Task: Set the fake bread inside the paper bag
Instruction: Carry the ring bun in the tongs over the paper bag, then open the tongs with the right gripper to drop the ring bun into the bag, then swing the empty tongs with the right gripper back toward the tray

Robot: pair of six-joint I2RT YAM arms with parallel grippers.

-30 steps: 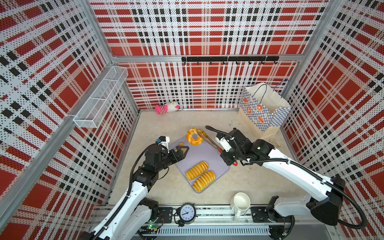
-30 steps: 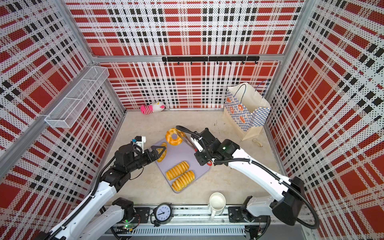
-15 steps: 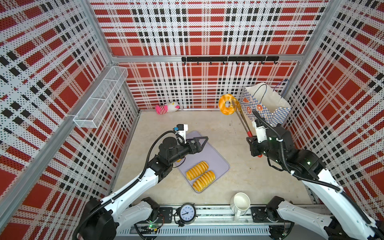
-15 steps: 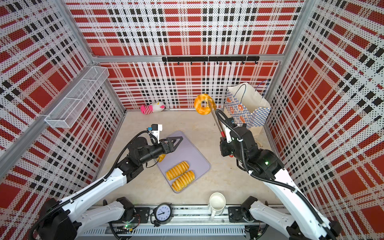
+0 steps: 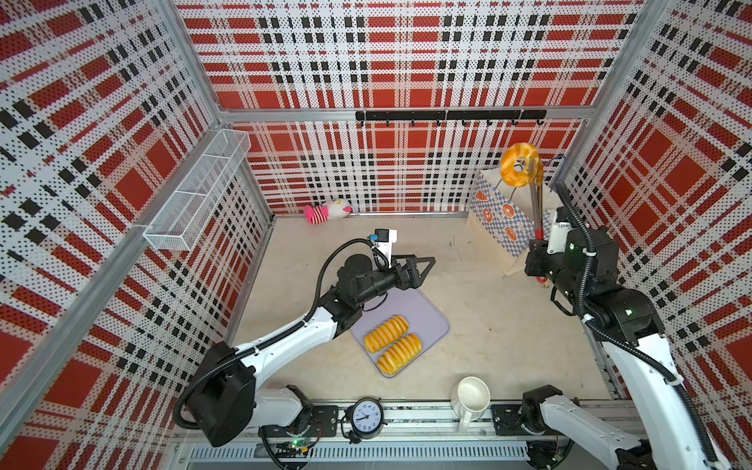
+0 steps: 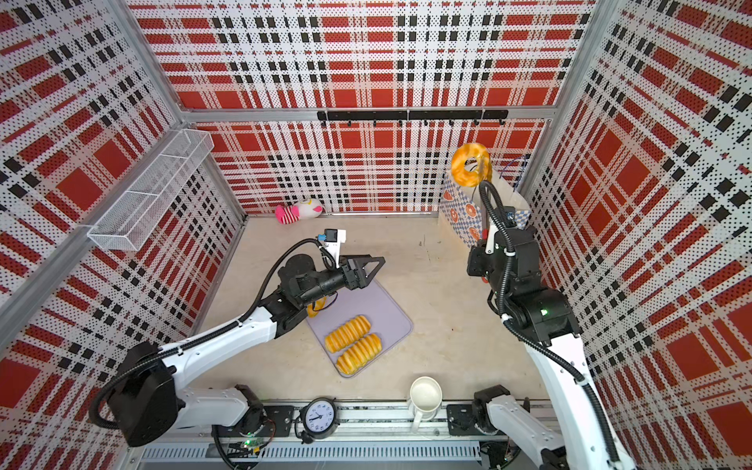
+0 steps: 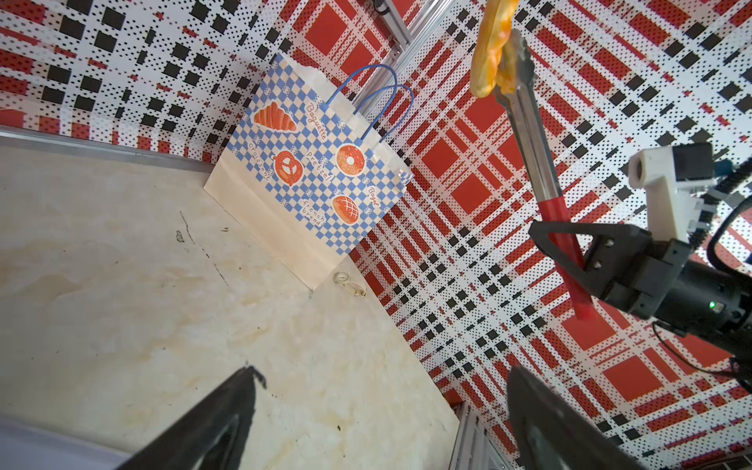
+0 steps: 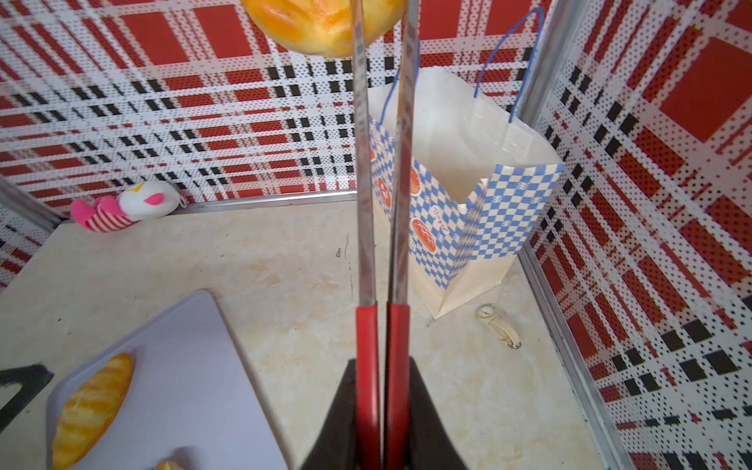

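Note:
My right gripper (image 8: 382, 366) is shut on the red handles of metal tongs (image 8: 382, 203). The tongs pinch a golden ring doughnut (image 5: 519, 165) of fake bread, held high over the open mouth of the paper bag (image 5: 500, 219) at the back right. The bag (image 8: 468, 195) stands upright, blue-checked with orange prints. Two ridged loaves (image 5: 386, 327) (image 5: 399, 353) lie on the lilac tray (image 5: 431, 321). Another golden piece (image 6: 315, 305) peeks from under the left arm. My left gripper (image 5: 425, 272) hangs open and empty over the tray's far edge.
A pink-and-white plush toy (image 5: 327, 210) lies at the back wall. A white jug (image 5: 472, 398) and a small clock (image 5: 368, 419) stand at the front edge. A wristwatch (image 8: 498, 325) lies beside the bag. A wire basket (image 5: 199, 195) hangs on the left wall.
The right arm has lifted the tongs with the doughnut off the tray and swung them up and right, to above the bag. The left gripper has reached farther right, still open.

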